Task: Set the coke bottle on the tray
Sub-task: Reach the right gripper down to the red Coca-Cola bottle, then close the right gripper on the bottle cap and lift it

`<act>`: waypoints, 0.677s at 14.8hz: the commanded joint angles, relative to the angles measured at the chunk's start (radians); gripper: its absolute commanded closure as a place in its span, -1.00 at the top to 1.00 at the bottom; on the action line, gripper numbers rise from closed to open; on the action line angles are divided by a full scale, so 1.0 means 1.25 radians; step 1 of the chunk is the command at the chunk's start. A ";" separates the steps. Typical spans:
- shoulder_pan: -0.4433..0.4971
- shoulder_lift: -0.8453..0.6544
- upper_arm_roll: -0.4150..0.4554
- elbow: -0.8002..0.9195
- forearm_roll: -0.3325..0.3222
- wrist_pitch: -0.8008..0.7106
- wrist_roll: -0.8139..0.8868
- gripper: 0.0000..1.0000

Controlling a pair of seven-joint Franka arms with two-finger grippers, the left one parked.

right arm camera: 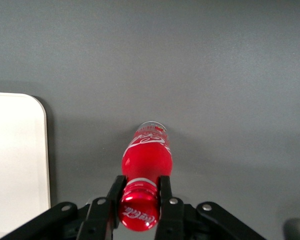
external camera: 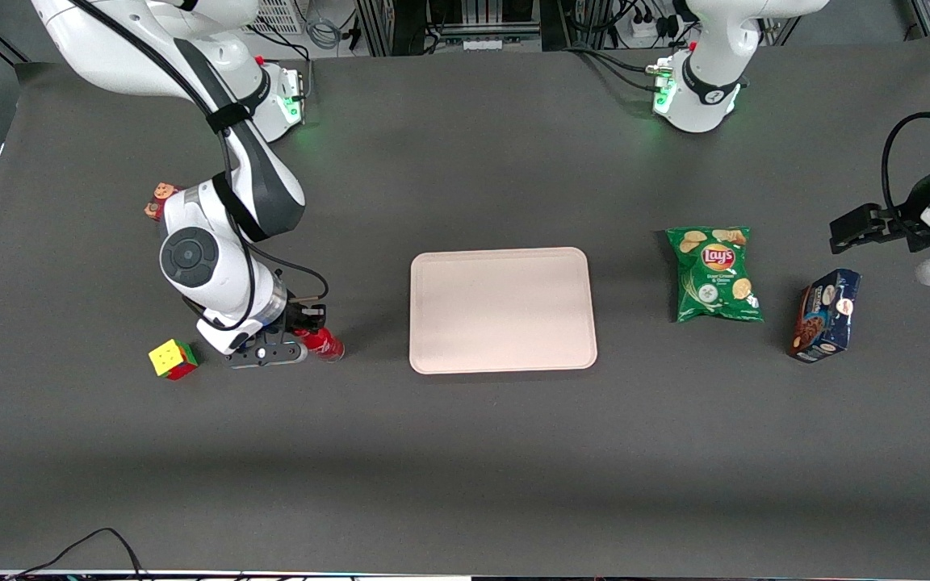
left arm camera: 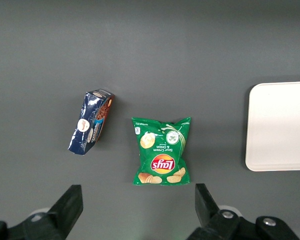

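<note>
My gripper is closed narrow on the neck of the coke bottle, a finger pressed to each side just below the red cap. The bottle stands on the bench near my end, beside the empty tray.

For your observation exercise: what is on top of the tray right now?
Nothing rests on the tray; its whole surface shows bare. The coke bottle stands on the table beside it, neck between the gripper fingers.

Glossy plastic coke bottle, matt tray, shiny foil chips bag.
</note>
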 commanded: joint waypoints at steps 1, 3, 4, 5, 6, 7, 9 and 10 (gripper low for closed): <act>0.005 -0.020 0.002 -0.004 -0.012 0.005 0.027 -1.00; 0.005 -0.047 0.003 0.007 -0.012 -0.044 0.027 -1.00; 0.005 -0.062 0.007 0.019 -0.012 -0.073 0.027 -1.00; 0.005 -0.076 0.013 0.037 -0.012 -0.117 0.027 -1.00; 0.005 -0.088 0.015 0.055 -0.013 -0.156 0.027 -1.00; 0.005 -0.101 0.025 0.071 -0.012 -0.191 0.027 -1.00; 0.005 -0.131 0.041 0.128 -0.011 -0.295 0.047 -1.00; 0.005 -0.143 0.067 0.145 -0.012 -0.329 0.062 -1.00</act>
